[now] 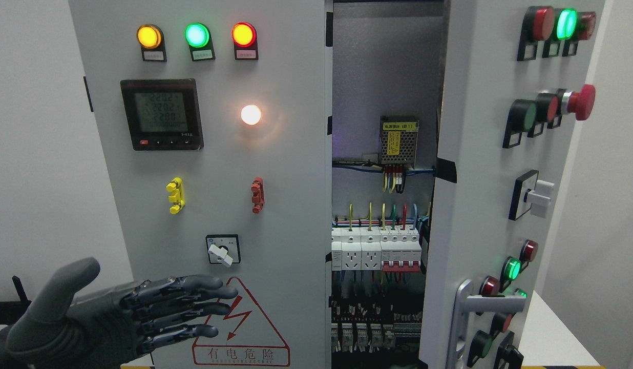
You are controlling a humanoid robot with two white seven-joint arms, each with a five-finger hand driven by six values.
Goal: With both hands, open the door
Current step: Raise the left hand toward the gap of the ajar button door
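Electrical cabinet, two tall doors, long axes vertical.

Left door (204, 205): closed, face square to the camera, free edge at centre of view. Carries three lit indicator lamps (196, 35) (amber, green, red) along the top, a digital meter (161, 114), a glowing white lamp (251, 114), a yellow clip (175, 195), a red clip (257, 195), a rotary switch (223, 249) and a red warning triangle (239, 323) at the bottom.

Right door (480, 195): swung outward toward the camera, hinged at the right, free edge pointing left and forward. Its front bears pushbuttons, a red mushroom stop button (583, 101), a white selector (535, 196) and a metal handle (467, 312) low down. Open room lies to the right of it, before a white wall.

Gap between doors: exposes the interior with a power supply (398, 141), coloured wiring and a row of breakers (378, 246).

Left robot hand (137, 312): lower left, dark grey, fingers stretched flat and holding nothing, fingertips over the lower left door at the edge of the warning triangle; contact cannot be told.

Right arm: not visible.
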